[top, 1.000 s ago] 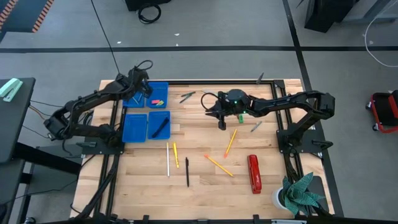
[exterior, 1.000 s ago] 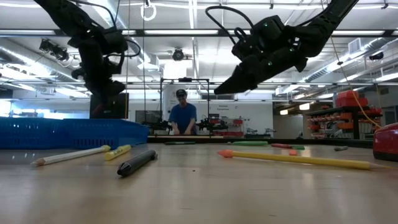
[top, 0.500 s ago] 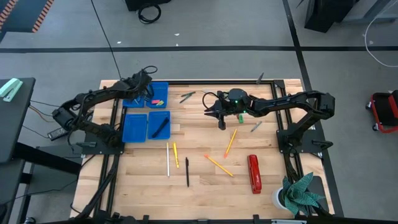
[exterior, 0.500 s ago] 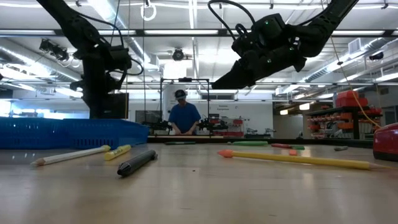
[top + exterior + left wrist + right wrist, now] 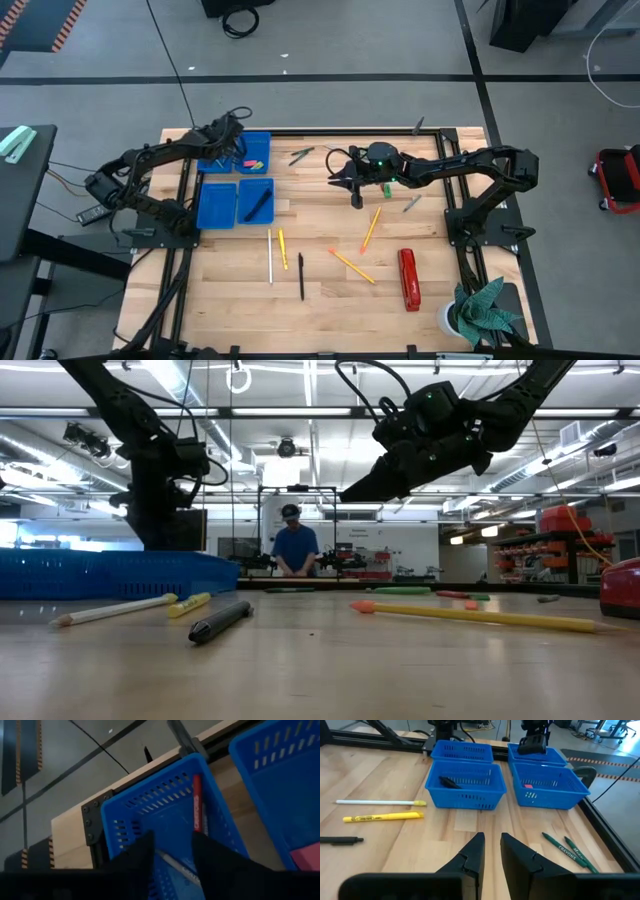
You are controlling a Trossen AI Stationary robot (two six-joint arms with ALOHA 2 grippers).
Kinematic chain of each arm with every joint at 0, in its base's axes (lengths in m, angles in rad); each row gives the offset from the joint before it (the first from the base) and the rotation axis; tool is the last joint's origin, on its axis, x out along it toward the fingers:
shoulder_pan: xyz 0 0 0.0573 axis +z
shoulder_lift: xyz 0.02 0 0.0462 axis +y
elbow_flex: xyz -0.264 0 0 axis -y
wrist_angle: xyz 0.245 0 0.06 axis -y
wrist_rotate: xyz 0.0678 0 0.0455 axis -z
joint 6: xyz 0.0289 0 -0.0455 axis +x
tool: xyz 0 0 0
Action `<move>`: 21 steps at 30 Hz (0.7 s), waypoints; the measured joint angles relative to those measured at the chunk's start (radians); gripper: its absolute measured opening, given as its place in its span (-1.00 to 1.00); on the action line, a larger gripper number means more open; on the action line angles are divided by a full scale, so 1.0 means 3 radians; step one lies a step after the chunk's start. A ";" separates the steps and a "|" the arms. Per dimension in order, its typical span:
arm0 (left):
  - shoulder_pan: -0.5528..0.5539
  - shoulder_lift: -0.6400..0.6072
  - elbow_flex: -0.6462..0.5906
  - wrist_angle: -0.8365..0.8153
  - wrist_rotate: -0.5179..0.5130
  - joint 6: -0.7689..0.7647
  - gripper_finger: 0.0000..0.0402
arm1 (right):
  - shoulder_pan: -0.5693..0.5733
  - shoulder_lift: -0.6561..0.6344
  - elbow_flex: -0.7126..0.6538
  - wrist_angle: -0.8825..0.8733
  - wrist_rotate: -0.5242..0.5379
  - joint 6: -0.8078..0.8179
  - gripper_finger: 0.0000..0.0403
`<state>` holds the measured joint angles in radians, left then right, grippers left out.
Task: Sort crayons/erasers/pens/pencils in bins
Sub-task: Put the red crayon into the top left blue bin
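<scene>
Four blue bins stand at the table's far left. My left gripper (image 5: pixel 227 140) (image 5: pixel 172 842) hangs open, slanting down just above the far-left bin (image 5: pixel 145 805), where a red crayon (image 5: pixel 196 810) and a pale stick (image 5: pixel 172 864) lie. Pink and yellow erasers (image 5: pixel 252 161) lie in the bin beside it, and a black pen (image 5: pixel 258 205) in the near-right bin (image 5: pixel 268 190). My right gripper (image 5: pixel 354 194) (image 5: pixel 492 845) hovers over the table's middle, its fingers a narrow gap apart with nothing between them. Two green crayons (image 5: pixel 302 155), pencils (image 5: pixel 371 228) (image 5: pixel 283 248) and a pen (image 5: pixel 300 275) lie loose on the wood.
A red stapler (image 5: pixel 408 278) lies at the near right, with a potted plant (image 5: pixel 478 310) at the table's corner. A small grey piece (image 5: pixel 411 203) lies right of my right gripper. A person (image 5: pixel 294 550) stands far behind the table. Two green crayons lie between the bins and my right gripper.
My left gripper has sunk toward the far-left bin and tipped a little further downward. My right arm has kept still.
</scene>
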<state>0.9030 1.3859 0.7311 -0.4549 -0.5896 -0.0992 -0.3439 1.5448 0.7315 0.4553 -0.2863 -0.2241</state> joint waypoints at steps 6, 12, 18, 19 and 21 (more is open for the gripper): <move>-0.0075 -0.0175 0.0048 -0.0093 -0.0004 0.0157 -0.06 | 0.0000 0.0000 0.0000 -0.0015 0.0008 0.0171 -0.67; -0.0332 -0.0544 0.0246 -0.0201 -0.0005 0.0220 -0.02 | -0.0017 0.0000 0.0001 -0.0327 0.0588 0.0586 -0.67; -0.0798 -0.0878 0.0375 -0.0045 0.0003 0.0368 -0.10 | -0.0145 0.0000 0.0001 -0.1036 0.1711 0.0958 -0.67; -0.0874 -0.0918 0.0381 0.0045 0.0003 0.0441 -0.11 | -0.0173 0.0001 0.0001 -0.1172 0.1847 0.1068 -0.67; -0.1008 -0.0977 0.0381 0.0244 0.0002 0.0620 -0.13 | -0.0225 0.0001 0.0001 -0.1368 0.2025 0.1241 -0.66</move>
<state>0.6005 1.0927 0.8455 -0.3817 -0.5889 0.0867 -0.4113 1.5452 0.7319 0.0450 0.3213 0.1481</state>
